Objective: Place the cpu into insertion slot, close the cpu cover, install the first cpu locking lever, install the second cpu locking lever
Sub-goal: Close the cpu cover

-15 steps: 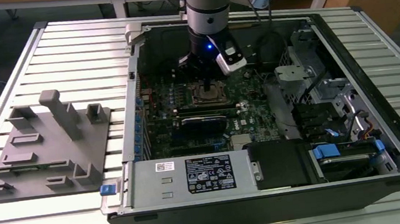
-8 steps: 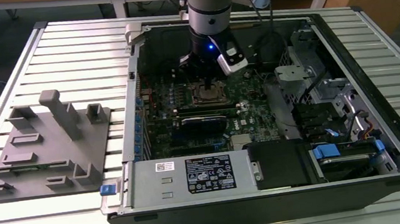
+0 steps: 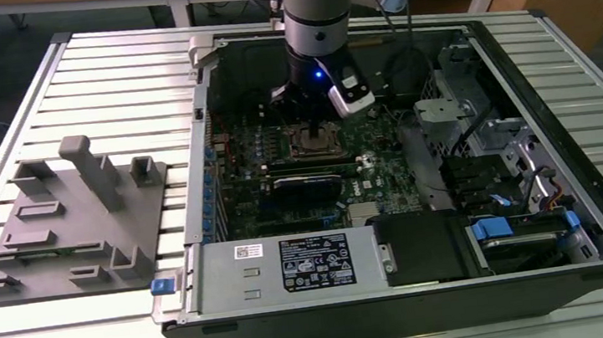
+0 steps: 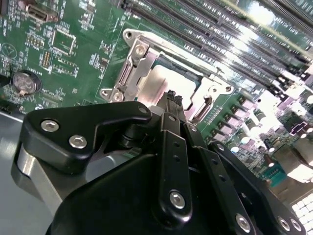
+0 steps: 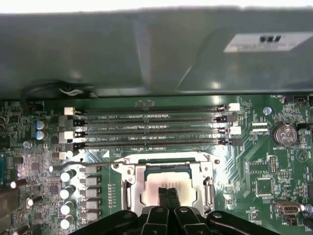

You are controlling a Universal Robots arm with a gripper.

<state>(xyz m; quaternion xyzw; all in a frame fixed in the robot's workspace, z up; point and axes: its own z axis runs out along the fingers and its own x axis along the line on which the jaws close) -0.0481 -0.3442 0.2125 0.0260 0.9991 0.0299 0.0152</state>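
My gripper (image 5: 168, 192) hangs right over the insertion slot (image 5: 128, 192) on the green board, its two black fingers pressed together, shut with nothing between them. The tips sit just above or on the cpu's (image 5: 155, 187) silvery-tan top, which lies in the socket. The cpu cover (image 5: 168, 164) looks to lie flat as a silvery frame around the chip. In the second wrist view the fingertips (image 4: 171, 96) point at the cpu (image 4: 154, 81) inside the cover (image 4: 131, 66). In the exterior view the gripper (image 3: 312, 127) stands upright over the socket (image 3: 316, 145).
Long black memory slots (image 5: 151, 129) run beside the socket, with capacitors (image 5: 68, 192) and a coin battery (image 5: 283, 133) nearby. The case wall (image 5: 146, 54) rises behind. A labelled power supply (image 3: 317, 261), drive cage (image 3: 508, 156) and grey fixture (image 3: 71, 218) surround the board.
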